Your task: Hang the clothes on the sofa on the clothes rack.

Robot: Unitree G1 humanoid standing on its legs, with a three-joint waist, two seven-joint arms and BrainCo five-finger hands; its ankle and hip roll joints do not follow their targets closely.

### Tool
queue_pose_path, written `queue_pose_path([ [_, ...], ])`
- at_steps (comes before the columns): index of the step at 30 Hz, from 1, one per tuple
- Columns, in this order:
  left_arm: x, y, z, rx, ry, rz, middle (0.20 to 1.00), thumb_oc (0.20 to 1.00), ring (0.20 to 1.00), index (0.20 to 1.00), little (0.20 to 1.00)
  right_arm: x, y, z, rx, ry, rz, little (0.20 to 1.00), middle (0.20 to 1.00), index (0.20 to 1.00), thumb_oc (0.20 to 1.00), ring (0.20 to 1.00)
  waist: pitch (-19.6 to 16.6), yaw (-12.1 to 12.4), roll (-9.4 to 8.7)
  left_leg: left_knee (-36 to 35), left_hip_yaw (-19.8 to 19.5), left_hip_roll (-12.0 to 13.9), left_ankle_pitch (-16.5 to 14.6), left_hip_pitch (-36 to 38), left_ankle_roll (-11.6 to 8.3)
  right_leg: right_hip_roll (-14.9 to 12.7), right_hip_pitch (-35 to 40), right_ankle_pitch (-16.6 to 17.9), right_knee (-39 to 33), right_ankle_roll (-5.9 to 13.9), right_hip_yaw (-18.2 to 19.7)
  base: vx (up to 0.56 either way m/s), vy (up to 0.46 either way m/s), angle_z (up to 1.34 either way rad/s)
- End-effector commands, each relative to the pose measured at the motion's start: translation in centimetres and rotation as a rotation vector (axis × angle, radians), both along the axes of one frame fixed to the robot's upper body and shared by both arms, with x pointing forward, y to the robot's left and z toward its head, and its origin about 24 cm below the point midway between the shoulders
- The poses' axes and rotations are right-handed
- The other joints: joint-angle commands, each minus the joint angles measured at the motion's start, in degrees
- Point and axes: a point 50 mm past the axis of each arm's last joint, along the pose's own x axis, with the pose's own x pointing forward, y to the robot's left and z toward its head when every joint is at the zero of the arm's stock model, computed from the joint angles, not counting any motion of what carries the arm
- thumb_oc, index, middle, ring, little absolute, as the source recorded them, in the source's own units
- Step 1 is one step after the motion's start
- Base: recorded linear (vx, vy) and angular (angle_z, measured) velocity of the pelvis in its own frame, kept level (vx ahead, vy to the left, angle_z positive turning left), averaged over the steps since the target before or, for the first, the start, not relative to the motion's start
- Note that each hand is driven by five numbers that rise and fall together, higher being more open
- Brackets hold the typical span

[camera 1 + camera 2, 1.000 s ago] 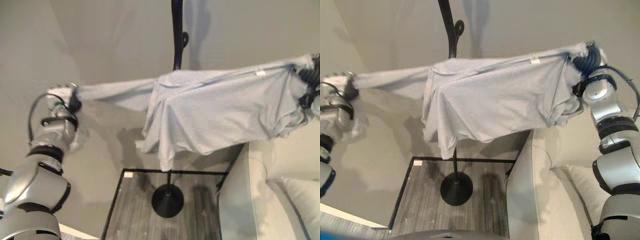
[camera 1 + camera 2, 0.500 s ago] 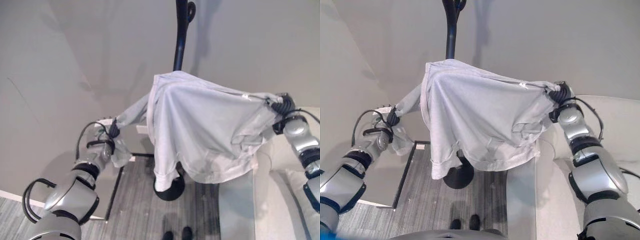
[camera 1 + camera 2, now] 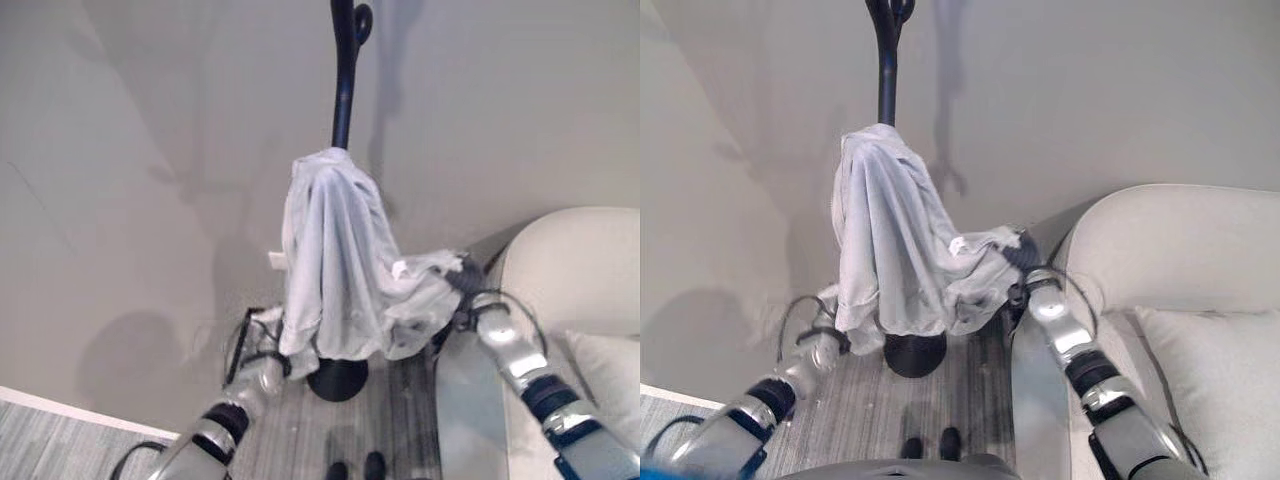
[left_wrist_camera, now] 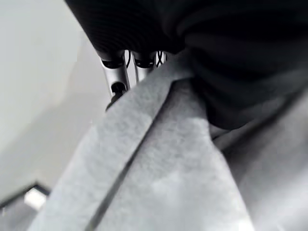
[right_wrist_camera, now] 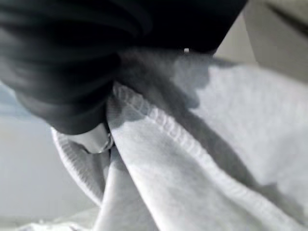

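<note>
A light grey garment [image 3: 335, 260] hangs draped over a hook of the black clothes rack [image 3: 343, 90], covering the middle of its pole. My left hand [image 3: 262, 370] sits low beside the rack's round base [image 3: 337, 380], shut on the garment's lower left corner. My right hand [image 3: 462, 290] is at the garment's right side, near the sofa's arm, shut on a bunched hem. In the left wrist view the cloth [image 4: 159, 168] runs out from under the dark cover past the fingers [image 4: 113, 72]. The right wrist view has a stitched hem [image 5: 216, 144] gathered under the hand.
A cream sofa [image 3: 1160, 240] with a pale cushion [image 3: 1230, 380] stands at the right, close to my right arm. The rack stands on a dark-framed grey floor panel against a plain wall [image 3: 150, 150].
Both hands have come down and in toward the rack. The garment, stretched wide between them a second ago, now hangs in folds over the rack. The camera has tipped downward.
</note>
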Motion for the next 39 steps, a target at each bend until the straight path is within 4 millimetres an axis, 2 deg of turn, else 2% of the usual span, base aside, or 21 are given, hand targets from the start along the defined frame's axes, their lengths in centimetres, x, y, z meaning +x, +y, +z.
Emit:
queue_pose_path([
  [1, -0.7, -0.2, -1.1, 0.026, 0.044, -0.029, 0.200, 0.200, 0.200, 0.200, 0.200, -0.1, 0.4, 1.5, 0.119, -0.103, 0.005, 0.200, 0.200, 0.200, 0.200, 0.200, -4.59, 1.08, -0.27, 0.55, 4.51, 6.67, -0.72, -0.92, -2.31, -1.62, 2.96, -6.06, 0.78, 6.29, 1.93, 0.00, -0.001, 0.04],
  [5, -2.2, -1.3, -2.4, 0.009, 0.097, -0.061, 0.200, 0.200, 0.200, 0.200, 0.200, -0.8, 2.2, -0.4, 0.144, -0.028, 0.024, 0.200, 0.200, 0.200, 0.200, 0.200, -4.66, 1.36, -0.20, 0.55, 4.37, 6.72, -0.65, -0.70, -2.28, -1.56, 3.22, -6.10, 0.87, 6.15, 1.59, 0.00, 0.000, 0.00],
  [6, -2.5, -1.6, -2.6, 0.002, 0.106, -0.068, 0.200, 0.200, 0.200, 0.200, 0.200, -1.1, 2.7, -1.1, 0.139, 0.001, 0.036, 0.507, 0.507, 0.507, 0.507, 0.507, -4.73, 1.44, -0.22, 0.55, 4.31, 6.69, -0.68, -0.63, -2.26, -1.55, 3.33, -6.11, 0.86, 6.12, 1.62, 0.00, 0.000, 0.00],
  [7, -2.9, -1.9, -3.0, -0.003, 0.129, -0.067, 0.200, 0.200, 0.200, 0.200, 0.200, -1.5, 3.3, -2.2, 0.119, 0.047, 0.046, 1.000, 1.000, 1.000, 1.000, 1.000, -4.72, 1.57, -0.17, 0.55, 4.25, 6.68, -0.66, -0.55, -2.26, -1.53, 3.38, -6.15, 0.88, 6.07, 1.54, 0.00, 0.000, 0.00],
  [9, -3.1, -2.0, -3.1, -0.003, 0.135, -0.073, 0.200, 0.200, 0.200, 0.200, 0.200, -1.7, 3.5, -2.7, 0.106, 0.069, 0.047, 1.000, 1.000, 1.000, 1.000, 1.000, -4.73, 1.59, -0.16, 0.55, 4.17, 6.69, -0.68, -0.47, -2.24, -1.53, 3.44, -6.17, 0.91, 6.06, 1.46, 0.00, 0.000, 0.00],
  [10, -3.4, -2.1, -3.4, -0.004, 0.148, -0.076, 0.200, 0.200, 0.200, 0.200, 0.200, -2.2, 3.8, -4.0, 0.090, 0.122, 0.040, 1.000, 1.000, 1.000, 1.000, 1.000, -4.73, 1.70, -0.10, 0.55, 4.09, 6.72, -0.68, -0.38, -2.19, -1.50, 3.53, -6.23, 0.95, 5.99, 1.49, 0.00, 0.000, 0.00],
  [11, -3.4, -2.1, -3.4, -0.004, 0.148, -0.076, 0.200, 0.200, 0.200, 0.200, 0.200, -2.2, 3.8, -4.0, 0.090, 0.122, 0.040, 1.000, 1.000, 1.000, 1.000, 1.000, -4.73, 1.70, -0.10, 0.55, 4.09, 6.72, -0.68, -0.38, -2.19, -1.50, 3.53, -6.23, 0.95, 5.99, 1.49, 0.00, 0.000, 0.00],
  [12, -3.7, -2.1, -3.7, 0.000, 0.163, -0.072, 0.200, 0.200, 0.200, 0.200, 0.200, -2.6, 3.9, -5.0, 0.062, 0.166, 0.031, 1.000, 1.000, 1.000, 1.000, 1.000, -4.68, 1.76, -0.10, 0.55, 4.03, 6.69, -0.68, -0.35, -2.12, -1.44, 3.54, -6.24, 1.02, 5.96, 1.57, 0.00, 0.000, 0.00],
  [13, -3.7, -2.1, -3.7, 0.000, 0.163, -0.072, 0.200, 0.200, 0.200, 0.200, 0.200, -2.6, 3.9, -5.0, 0.062, 0.166, 0.031, 1.000, 1.000, 1.000, 1.000, 1.000, -4.68, 1.76, -0.11, 0.55, 4.03, 6.69, -0.68, -0.35, -2.12, -1.44, 3.54, -6.24, 1.02, 5.96, 1.57, 0.00, 0.000, 0.00],
  [16, -4.8, -1.2, -4.6, 0.019, 0.207, -0.026, 0.200, 0.200, 0.200, 0.200, 0.200, -3.7, 3.4, -7.1, -0.023, 0.245, 0.007, 1.000, 1.000, 1.000, 1.000, 1.000, -4.65, 1.74, -0.26, 0.55, 4.26, 6.75, -0.75, -0.19, -2.07, -1.42, 3.63, -6.24, 1.11, 6.08, 1.37, 0.00, 0.000, 0.00],
  [18, -5.0, -1.1, -4.8, 0.021, 0.215, -0.017, 0.200, 0.200, 0.200, 0.200, 0.200, -4.0, 3.2, -7.6, -0.031, 0.267, -0.001, 1.000, 1.000, 1.000, 1.000, 1.000, -4.66, 1.72, -0.31, 0.55, 4.33, 6.76, -0.81, -0.11, -2.06, -1.43, 3.64, -6.21, 1.12, 6.11, 1.43, 0.00, 0.000, 0.00],
  [19, -5.5, -0.7, -5.2, 0.040, 0.238, -0.001, 0.200, 0.200, 0.200, 0.200, 0.200, -4.7, 2.5, -8.6, -0.054, 0.310, -0.032, 1.000, 1.000, 1.000, 1.000, 1.000, -4.75, 1.57, -0.46, 0.55, 4.45, 6.82, -0.87, 0.00, -2.02, -1.43, 3.70, -6.19, 1.17, 6.15, 1.57, 0.00, 0.000, 0.00],
  [23, -6.5, 0.5, -6.0, 0.078, 0.288, 0.034, 0.200, 0.200, 0.200, 0.200, 0.200, -5.7, 1.6, -9.9, -0.071, 0.367, -0.066, 1.000, 1.000, 1.000, 1.000, 1.000, -4.73, 1.41, -0.73, 0.57, 4.79, 7.06, -1.01, 0.15, -1.91, -1.33, 3.66, -6.19, 1.35, 6.23, 1.81, 0.00, 0.007, -0.04],
  [27, -9.6, 1.8, -7.9, 0.198, 0.460, -0.003, 0.200, 0.200, 0.200, 0.200, 0.200, -7.5, 0.8, -11.7, -0.091, 0.449, -0.094, 1.000, 1.000, 1.000, 1.000, 1.000, -4.11, 1.02, -1.83, 0.81, 5.74, 7.64, -1.30, 0.05, -1.91, -1.01, 2.89, -6.07, 1.91, 6.40, 2.38, -0.02, 0.017, -0.19],
  [29, -12.1, 2.0, -9.2, 0.221, 0.596, -0.017, 0.200, 0.200, 0.200, 0.200, 0.200, -8.3, 0.5, -12.6, -0.099, 0.499, -0.108, 1.000, 1.000, 1.000, 1.000, 1.000, -3.43, 1.18, -2.80, 0.81, 6.18, 8.13, -1.26, -0.38, -1.95, -0.68, 2.08, -5.88, 2.09, 6.42, 2.51, -0.04, -0.005, -0.15],
  [33, -14.8, 2.3, -10.2, 0.235, 0.728, -0.027, 0.200, 0.200, 0.200, 0.200, 0.200, -8.5, 0.8, -12.8, -0.120, 0.520, -0.086, 1.000, 1.000, 1.000, 1.000, 1.000, -3.09, 1.48, -3.77, 0.60, 6.51, 8.50, -1.25, -0.60, -2.04, -0.47, 1.78, -5.90, 2.03, 6.25, 2.47, -0.01, -0.001, 0.00],
  [39, -14.6, 2.4, -10.1, 0.225, 0.732, -0.018, 0.200, 0.200, 0.200, 0.200, 0.200, -8.4, 1.0, -12.8, -0.129, 0.518, -0.074, 1.000, 1.000, 1.000, 1.000, 1.000, -2.71, 1.61, -4.31, 0.55, 6.56, 8.70, -1.21, -0.83, -2.23, -0.36, 1.69, -5.93, 1.93, 6.22, 2.36, 0.00, 0.000, 0.00],
])
